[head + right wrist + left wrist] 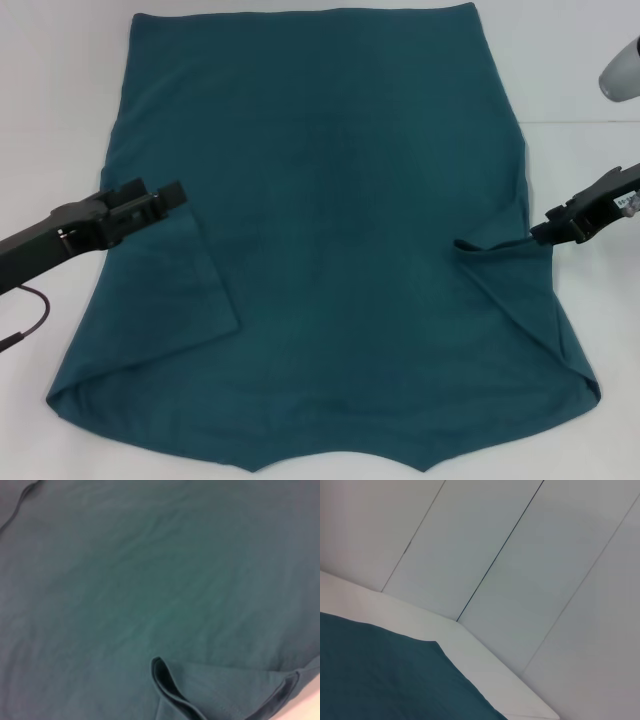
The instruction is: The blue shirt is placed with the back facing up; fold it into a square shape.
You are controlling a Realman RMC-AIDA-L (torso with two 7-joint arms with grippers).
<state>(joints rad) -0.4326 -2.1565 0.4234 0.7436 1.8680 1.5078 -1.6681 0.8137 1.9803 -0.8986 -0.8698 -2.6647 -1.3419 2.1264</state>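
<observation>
Blue shirt (340,230) spread flat on the white table (60,90), plain side up, covering most of the surface from the far edge to the near edge. Straight hem at the far end; the near end wider, with a shallow notch at its middle. Both sleeves folded inward over the body: left sleeve lies as a flat flap with a clean diagonal edge, right sleeve flap narrower, its cuff pointing toward the shirt's centre.

Left gripper (172,196) high at the shirt's left edge, well above the top of the folded left sleeve, arm reaching in from the left. Jaws are fully open; no cloth sits between them.

Right gripper (540,236) at the shirt's right edge, level with the right sleeve fold, tip against the fabric where the flap begins. Fingers are part open at the shirt's edge, cloth pulled into a slight ridge toward the tip.

Right wrist view: wide stretch of shirt (150,580) with soft wrinkles, the open sleeve cuff (167,682) showing as a dark loop, stitched hem running beside it.

Left wrist view: one corner of the shirt (395,680) on the table (485,665), pale panelled wall (520,570) behind
</observation>
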